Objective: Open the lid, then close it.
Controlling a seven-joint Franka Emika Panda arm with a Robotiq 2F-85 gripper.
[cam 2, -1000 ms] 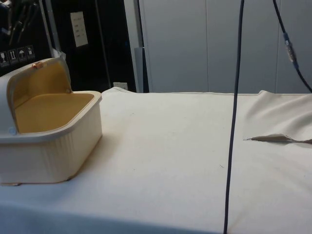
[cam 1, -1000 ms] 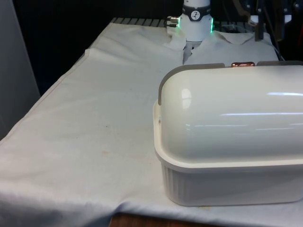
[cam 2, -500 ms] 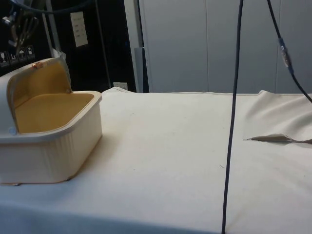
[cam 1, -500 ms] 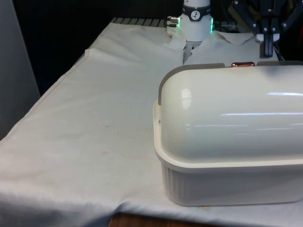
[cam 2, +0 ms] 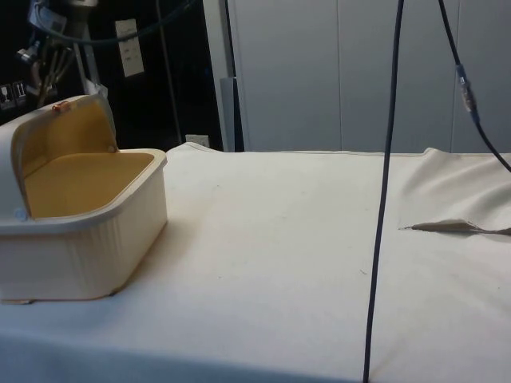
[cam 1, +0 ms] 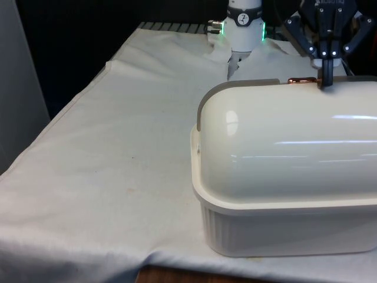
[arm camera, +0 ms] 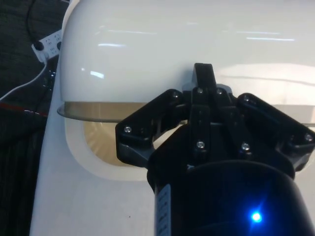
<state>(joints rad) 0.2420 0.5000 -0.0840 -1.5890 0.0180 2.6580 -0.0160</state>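
Side view, left of frame: cream bread box point(cam 2: 80, 239) on the white-clothed worktop point(cam 2: 303, 263), roll-top lid point(cam 2: 60, 132) rolled back and standing open, tan interior exposed. Opening step judged done; closing step judged outstanding.

Front view, right half of frame: same bread box point(cam 1: 288, 236) with its back turned to the camera, domed lid point(cam 1: 283, 147) rolled up over the rear, small copper-coloured handle point(cam 1: 301, 80) at the crest. Grey edge strip along the lid's upper left corner.

Arm pose, front view, upper right: black gripper point(cam 1: 326, 81) pointing straight down, tip at the lid's top edge, just right of the copper handle. Contact with the lid or handle not confirmable; tip appears at or just behind the edge. Side view, upper left: gripper point(cam 2: 48, 76) hanging above the lid's crest, close over the copper handle point(cam 2: 57, 106), cables trailing from the wrist.

Wrist view: gripper point(arm camera: 204, 78) seen from behind, aimed at the white lid's edge, box opening below. Jaws appear drawn close together as a single narrow tip, nothing seen held between them; no gap visible, though exact closure not fully certain.

Assessment: positioned as if to push or hook the lid edge forward for closing. Risk judged: tip slipping off the smooth curved lid.
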